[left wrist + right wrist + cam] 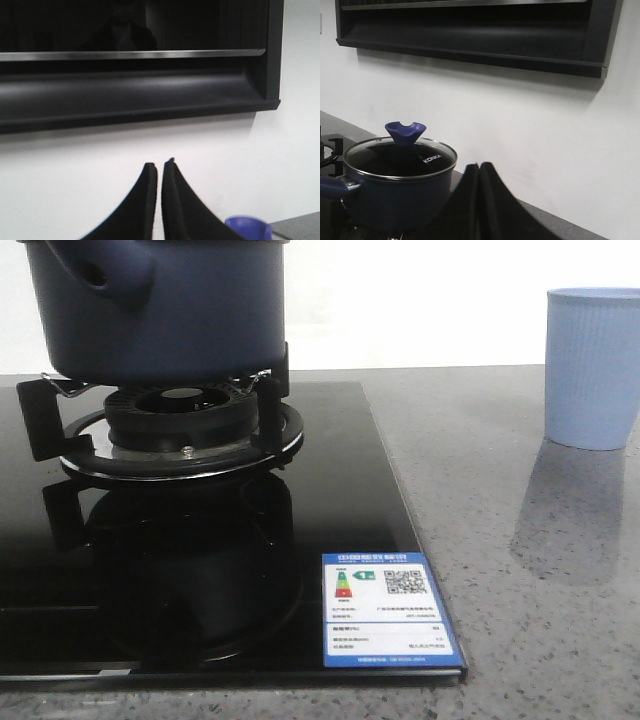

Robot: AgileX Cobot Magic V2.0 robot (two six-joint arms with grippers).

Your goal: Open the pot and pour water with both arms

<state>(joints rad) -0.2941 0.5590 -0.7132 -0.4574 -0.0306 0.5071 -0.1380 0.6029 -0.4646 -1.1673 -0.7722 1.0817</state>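
The pot sits on the burner grate of a black glass hob, at the hob's far left part in the front view, its stubby side knob with a hole facing forward; its top is cut off by the frame there. From the right wrist view the pot still wears its glass lid, steel-rimmed and lettered, with a blue knob on top; a blue handle juts from its side. The hob lies on a grey speckled surface; an energy label is stuck at the hob's near right corner. A light blue ribbed cup stands on the surface towards its far right edge, well apart from the pot; the lid's knob also shows in the left wrist view.

The left fingers are pressed nearly together, only a thin slit between them, holding nothing; behind them are a white wall and a dark range hood. The right fingers are pressed together and empty, near the pot but not touching it.
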